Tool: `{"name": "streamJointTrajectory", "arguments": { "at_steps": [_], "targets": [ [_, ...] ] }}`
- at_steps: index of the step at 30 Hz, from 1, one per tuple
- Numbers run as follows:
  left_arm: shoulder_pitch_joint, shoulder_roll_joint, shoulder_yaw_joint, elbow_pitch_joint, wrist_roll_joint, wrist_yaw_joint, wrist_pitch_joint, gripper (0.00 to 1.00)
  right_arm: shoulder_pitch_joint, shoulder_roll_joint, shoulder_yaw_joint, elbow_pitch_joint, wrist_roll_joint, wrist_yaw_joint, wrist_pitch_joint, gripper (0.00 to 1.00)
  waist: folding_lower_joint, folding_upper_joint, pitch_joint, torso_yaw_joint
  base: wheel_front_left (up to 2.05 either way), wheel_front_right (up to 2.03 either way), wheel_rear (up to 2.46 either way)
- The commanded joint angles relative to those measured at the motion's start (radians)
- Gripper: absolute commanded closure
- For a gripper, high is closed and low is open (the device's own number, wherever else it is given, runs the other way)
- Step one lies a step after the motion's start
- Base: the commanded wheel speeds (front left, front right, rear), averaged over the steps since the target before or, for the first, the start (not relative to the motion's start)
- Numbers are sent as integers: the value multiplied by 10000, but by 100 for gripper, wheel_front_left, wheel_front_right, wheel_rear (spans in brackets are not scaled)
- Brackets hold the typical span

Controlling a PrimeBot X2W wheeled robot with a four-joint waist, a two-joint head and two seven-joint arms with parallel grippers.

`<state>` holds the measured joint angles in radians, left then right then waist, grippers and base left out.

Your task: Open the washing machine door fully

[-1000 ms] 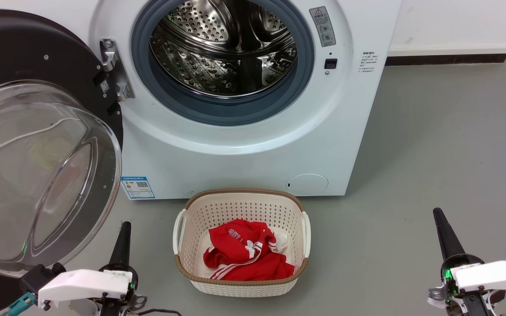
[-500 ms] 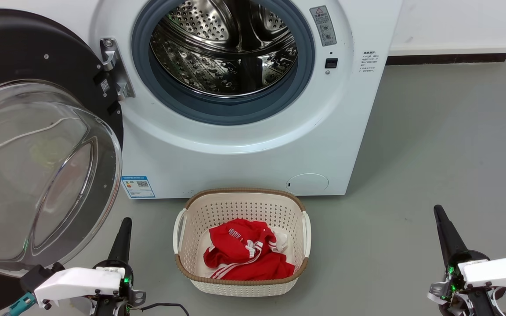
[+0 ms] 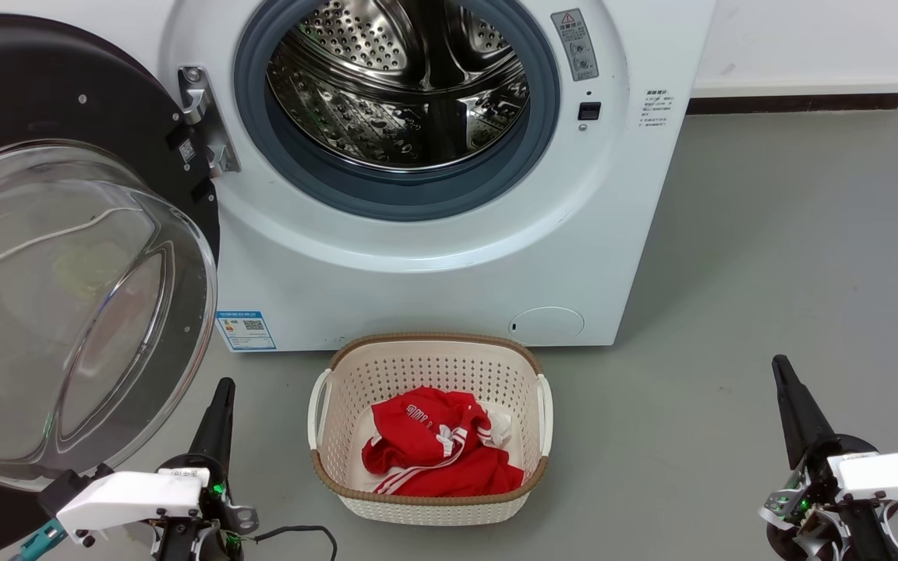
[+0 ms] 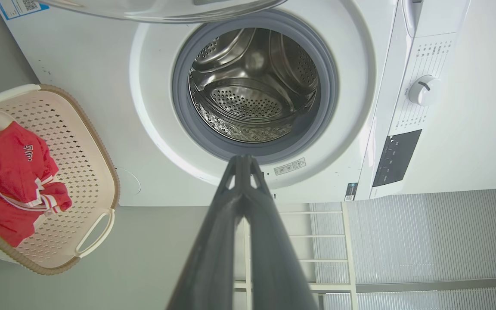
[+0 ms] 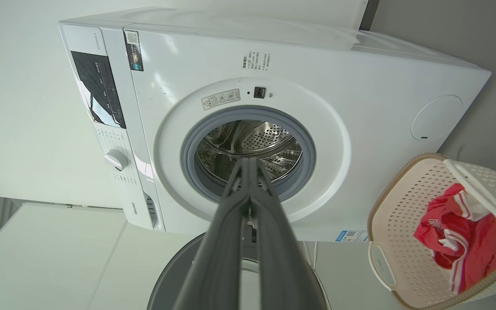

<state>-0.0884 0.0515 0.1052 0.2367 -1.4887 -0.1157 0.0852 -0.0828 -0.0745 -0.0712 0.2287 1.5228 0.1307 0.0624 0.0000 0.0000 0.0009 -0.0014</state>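
We face the white washing machine point(image 3: 433, 273), its round glossy black glass-bowled door point(image 3: 67, 312) swung wide at left. Near us, left gripper point(image 3: 224, 386) and right gripper point(image 3: 779, 365) hang with jaws pressed together, empty.

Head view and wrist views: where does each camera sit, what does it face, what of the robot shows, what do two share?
Head view: on the head, looking down at washing machine and basket; left fingers, right fingers below.
Left wrist view: on left wrist, facing the drum along its fingers.
Right wrist view: on right wrist, facing the drum along its fingers.
Shared: drum, basket.
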Motion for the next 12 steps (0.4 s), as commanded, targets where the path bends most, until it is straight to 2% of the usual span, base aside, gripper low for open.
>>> {"name": "streamJointTrajectory", "arguments": {
  "at_steps": [1,12],
  "targets": [
    [-177,-3,43,15,-194,-73,75,100,-155,-2,-28,21,185,1,49,100,0,0,1,1,0,0,0],
    [-232,-14,100,86,-1004,-157,279,100,-249,24,-108,132,948,0,243,100,0,0,16,10,0,0,0]
  ]
}}
